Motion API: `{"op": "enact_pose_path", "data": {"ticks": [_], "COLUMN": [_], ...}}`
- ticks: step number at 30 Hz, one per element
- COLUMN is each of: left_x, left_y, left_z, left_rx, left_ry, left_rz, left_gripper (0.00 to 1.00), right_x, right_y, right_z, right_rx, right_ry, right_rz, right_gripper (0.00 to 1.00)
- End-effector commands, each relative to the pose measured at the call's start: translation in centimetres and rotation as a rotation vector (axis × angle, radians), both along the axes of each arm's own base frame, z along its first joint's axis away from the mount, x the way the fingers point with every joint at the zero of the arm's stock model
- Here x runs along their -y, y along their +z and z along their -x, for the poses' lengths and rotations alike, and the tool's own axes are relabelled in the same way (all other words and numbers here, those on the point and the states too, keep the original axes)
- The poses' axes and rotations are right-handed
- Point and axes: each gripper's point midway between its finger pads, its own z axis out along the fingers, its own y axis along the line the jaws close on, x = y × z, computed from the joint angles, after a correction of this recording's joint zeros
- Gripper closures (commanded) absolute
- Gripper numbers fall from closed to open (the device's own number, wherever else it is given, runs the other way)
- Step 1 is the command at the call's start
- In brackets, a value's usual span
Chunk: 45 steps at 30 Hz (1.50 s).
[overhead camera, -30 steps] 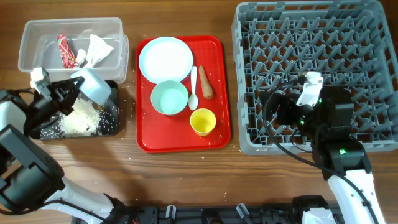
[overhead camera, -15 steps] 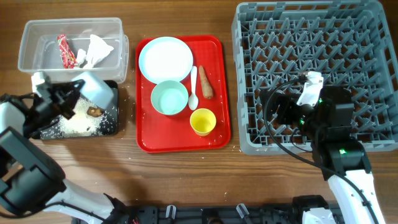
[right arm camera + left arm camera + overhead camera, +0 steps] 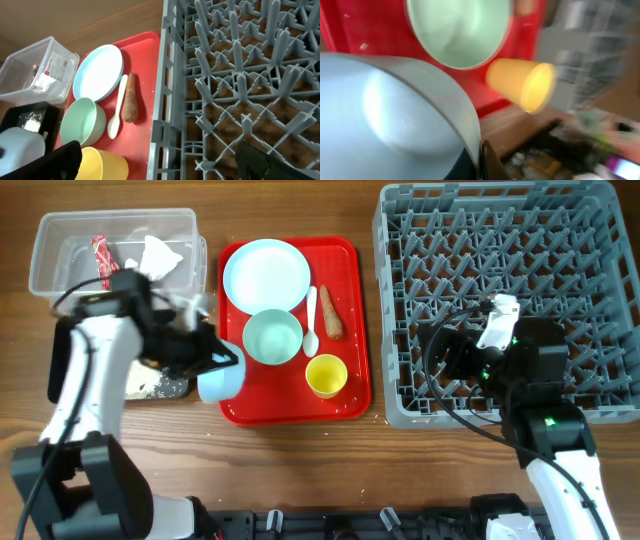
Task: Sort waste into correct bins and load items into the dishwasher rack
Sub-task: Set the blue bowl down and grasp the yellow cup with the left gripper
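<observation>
1. The left gripper (image 3: 212, 362) is clamped on the rim of the held bowl (image 3: 222, 380). Half a second ago it held that pale blue bowl tipped over the black tray (image 3: 168, 388). Now the arm has swung right, and the bowl hangs over the near left edge of the red tray (image 3: 350, 330).
2. The left wrist view is blurred. The held bowl's outer wall fills its lower left, with one dark finger (image 3: 488, 164) against the rim.
3. The right gripper (image 3: 157, 150) has not moved. Its fingers are spread wide apart and hold nothing, low over the near left part of the dishwasher rack (image 3: 560, 240).
4. The yellow cup (image 3: 326, 375) stands upright on the near right part of the red tray, where it stood before.
5. The black tray is now largely hidden under the left arm. A patch of white rice (image 3: 28, 117) shows in it from the right wrist.
6. The second bowl (image 3: 272, 337) sits mid-tray, with the white spoon (image 3: 311, 320) just beside it and the brown carrot stick (image 3: 331, 312) next to the spoon, all unchanged.
7. The plate (image 3: 265, 275) lies at the far end of the red tray.
8. Farthest left, the clear tub (image 3: 50, 275) holds the red wrapper (image 3: 100, 258) and the white tissue (image 3: 160, 255), as before.
</observation>
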Motion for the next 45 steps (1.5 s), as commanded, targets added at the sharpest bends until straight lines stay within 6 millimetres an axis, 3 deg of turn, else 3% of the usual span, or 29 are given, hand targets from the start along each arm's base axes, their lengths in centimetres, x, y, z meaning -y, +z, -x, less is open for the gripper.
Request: {"op": "enact_pose_path", "data": {"ticks": [1, 5, 9, 12, 15, 19, 24, 33, 41, 45], "left_x": [0.7, 1.9, 4.7, 6.9, 8.5, 10.0, 12.0, 13.1, 12.9, 12.8], "left_y": [-3.0, -5.7, -7.7, -8.1, -7.8, -6.5, -3.0, -2.4, -3.8, -4.5], "left_z": [0.7, 2.1, 2.9, 2.6, 1.9, 0.4, -1.0, -1.6, -1.7, -2.0], "left_rx": [-0.076, -0.089, -0.031, 0.039, 0.101, 0.164, 0.21, 0.265, 0.26, 0.255], "left_ry": [0.042, 0.069, 0.008, -0.043, -0.064, -0.063, -0.078, -0.125, -0.17, -0.17], "left_rz": [-0.288, -0.503, -0.518, -0.495, -0.468, -0.425, -0.33, -0.284, -0.319, -0.336], "left_gripper": [0.96, 0.96, 0.96, 0.94, 0.72, 0.55, 0.36, 0.31, 0.32, 0.41], "right_x": [-0.3, -0.3, -0.4, -0.4, -0.4, -0.7, -1.5, -1.5, -1.5, -1.5], "right_y": [-0.7, -2.7, -4.0, -4.3, -4.2, -3.9, -2.8, -2.6, -2.6, -2.6], "right_z": [-0.7, -1.2, -1.8, -1.9, -2.0, -2.2, -2.7, -2.9, -2.9, -2.9], "right_rx": [-0.038, -0.119, -0.154, -0.163, -0.156, -0.142, -0.095, -0.082, -0.081, -0.079], "right_ry": [0.006, -0.025, -0.024, -0.024, -0.023, -0.011, 0.034, 0.036, 0.036, 0.036], "right_rz": [-0.013, -0.045, -0.044, -0.043, -0.042, -0.051, -0.086, -0.084, -0.084, -0.085], "right_gripper": [0.0, 0.01, 0.0, 0.0, 0.0, 0.0, 0.0, 0.0, 0.0, 0.0]}}
